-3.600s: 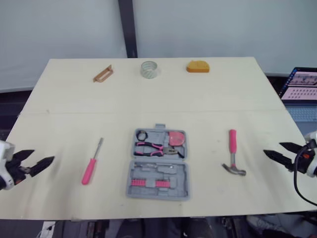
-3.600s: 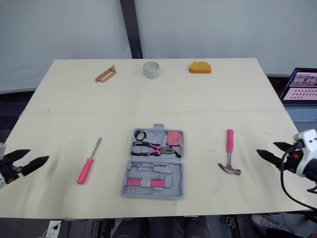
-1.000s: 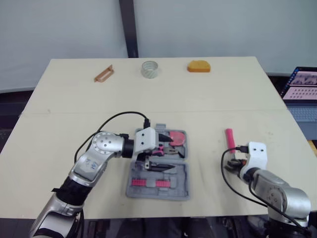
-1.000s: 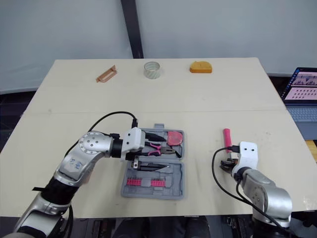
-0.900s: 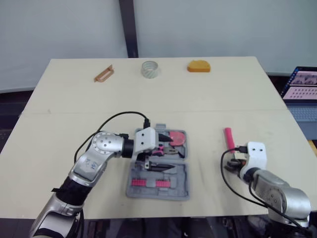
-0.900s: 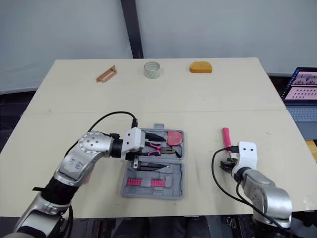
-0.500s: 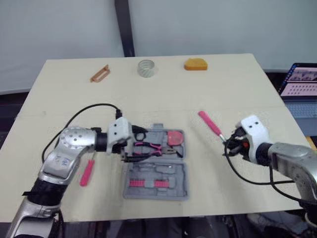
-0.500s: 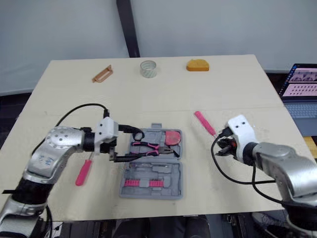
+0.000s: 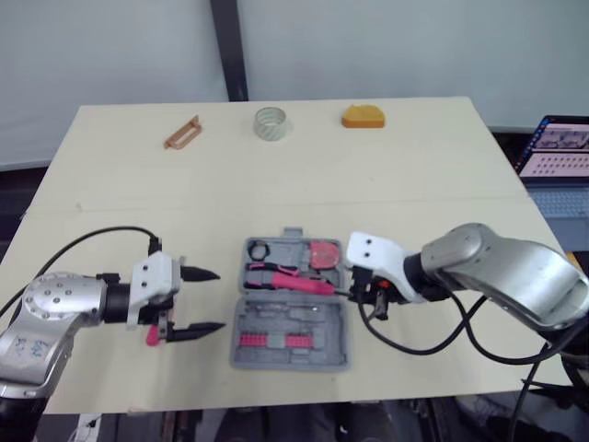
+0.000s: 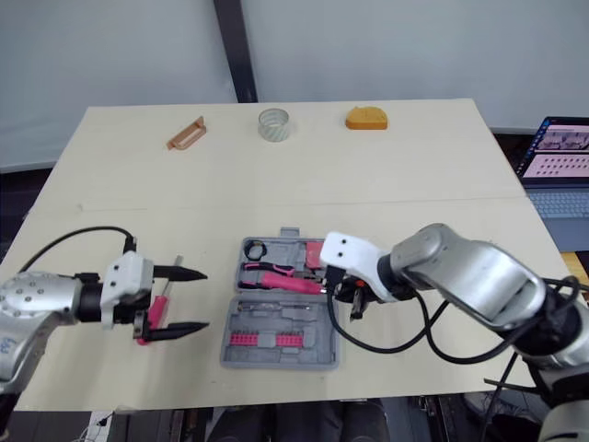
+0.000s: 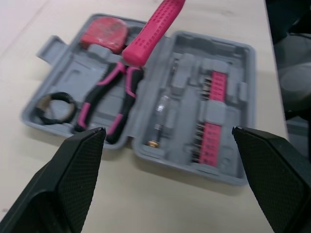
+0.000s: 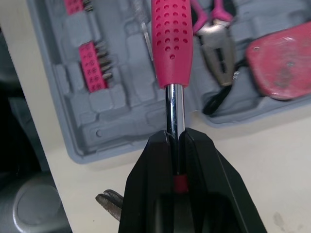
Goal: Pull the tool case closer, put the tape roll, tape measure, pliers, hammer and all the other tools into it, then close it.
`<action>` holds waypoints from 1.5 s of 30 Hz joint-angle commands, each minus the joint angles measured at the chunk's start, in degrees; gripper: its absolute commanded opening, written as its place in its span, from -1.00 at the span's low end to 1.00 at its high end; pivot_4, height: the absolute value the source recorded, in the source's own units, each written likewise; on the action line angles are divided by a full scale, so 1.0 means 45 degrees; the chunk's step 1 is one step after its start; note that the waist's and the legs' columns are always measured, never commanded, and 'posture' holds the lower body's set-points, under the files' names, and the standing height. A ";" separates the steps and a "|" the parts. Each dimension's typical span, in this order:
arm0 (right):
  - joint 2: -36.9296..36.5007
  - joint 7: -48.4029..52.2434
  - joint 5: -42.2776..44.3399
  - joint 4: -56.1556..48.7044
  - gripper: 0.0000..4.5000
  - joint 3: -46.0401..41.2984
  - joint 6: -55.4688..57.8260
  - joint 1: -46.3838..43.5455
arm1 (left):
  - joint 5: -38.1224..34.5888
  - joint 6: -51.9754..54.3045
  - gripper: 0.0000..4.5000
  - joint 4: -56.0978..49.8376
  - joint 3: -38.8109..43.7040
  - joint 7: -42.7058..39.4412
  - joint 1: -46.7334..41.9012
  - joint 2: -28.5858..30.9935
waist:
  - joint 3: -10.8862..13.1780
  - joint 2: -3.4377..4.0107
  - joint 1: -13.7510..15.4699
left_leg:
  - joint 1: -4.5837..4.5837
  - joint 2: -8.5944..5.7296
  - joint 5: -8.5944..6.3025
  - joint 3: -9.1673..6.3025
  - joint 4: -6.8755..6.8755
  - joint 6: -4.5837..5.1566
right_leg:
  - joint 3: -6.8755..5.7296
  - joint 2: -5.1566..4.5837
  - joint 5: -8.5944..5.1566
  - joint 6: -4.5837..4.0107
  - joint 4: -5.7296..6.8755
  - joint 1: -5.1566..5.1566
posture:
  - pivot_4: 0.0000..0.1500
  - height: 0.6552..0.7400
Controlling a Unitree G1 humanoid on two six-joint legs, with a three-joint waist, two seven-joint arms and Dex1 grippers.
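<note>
The tool case [image 9: 333, 337] lies open at the middle of the tabletop [image 9: 442, 175], near its front edge, with its 2 halves flat. The far half contains the pliers [image 11: 114, 99], a red tape measure [image 11: 103, 33] and a black ring [image 11: 55, 106]. The near half contains pink bit holders [image 9: 274, 341].

The right gripper [image 12: 175, 138] is pinched on the bare metal shaft of the hammer [image 9: 299, 283]. The hammer's pink grip extends over the far half of the case, above the pliers.

The left gripper [image 9: 219, 299] is on the left side of the case, apart from it, with its 2 fingers [image 9: 198, 273] spread. The pink screwdriver [image 10: 156, 311] lies on the tabletop beneath it.

Along the far edge lie a brown handle [image 9: 181, 133], the tape roll [image 9: 270, 122] and an orange object [image 9: 364, 117].
</note>
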 commanded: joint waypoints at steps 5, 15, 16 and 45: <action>0.1006 0.0419 -0.0934 -0.0132 -0.99 0.2000 -0.0203 -0.1412 | 0.0640 -0.1657 1.00 0.0063 0.0477 -0.0100 0.1328 0.0183 | -0.0001 -0.0003 0.0025 | -0.0009 0.0001 0.0003 -0.0001 0.0017 -0.0005 | 0.0000 0.0000 0.0002 -0.0004 0.0007 -0.0002 | 1.00 1.00; 0.1878 0.0071 -0.1824 0.0210 -0.99 0.3024 -0.0140 -0.1527 | 0.0916 -0.2242 1.00 0.0395 0.0526 0.0094 0.1923 0.0131 | -0.0003 -0.0005 -0.0012 | -0.0014 0.0002 0.0003 0.0001 0.0015 -0.0006 | -0.0002 0.0001 0.0003 -0.0005 0.0017 -0.0014 | 1.00 1.00; 0.1969 0.0037 -0.1872 0.0205 -0.99 0.3043 -0.0104 -0.1496 | 0.0919 -0.2245 1.00 0.0409 0.0504 0.0118 0.1908 0.0120 | -0.0003 -0.0005 -0.0014 | -0.0012 0.0003 0.0004 0.0001 0.0015 -0.0007 | -0.0001 0.0001 0.0003 -0.0006 0.0021 -0.0014 | 1.00 1.00; 0.3328 -0.0273 -0.2560 0.0851 -0.99 0.3306 -0.0027 -0.1279 | 0.0890 -0.2464 1.00 0.0704 0.0665 0.0287 0.2166 0.0107 | -0.0003 -0.0006 -0.0310 | -0.0012 0.0003 0.0004 -0.0005 0.0006 -0.0007 | -0.0006 0.0001 0.0003 -0.0007 0.0032 -0.0021 | 1.00 1.00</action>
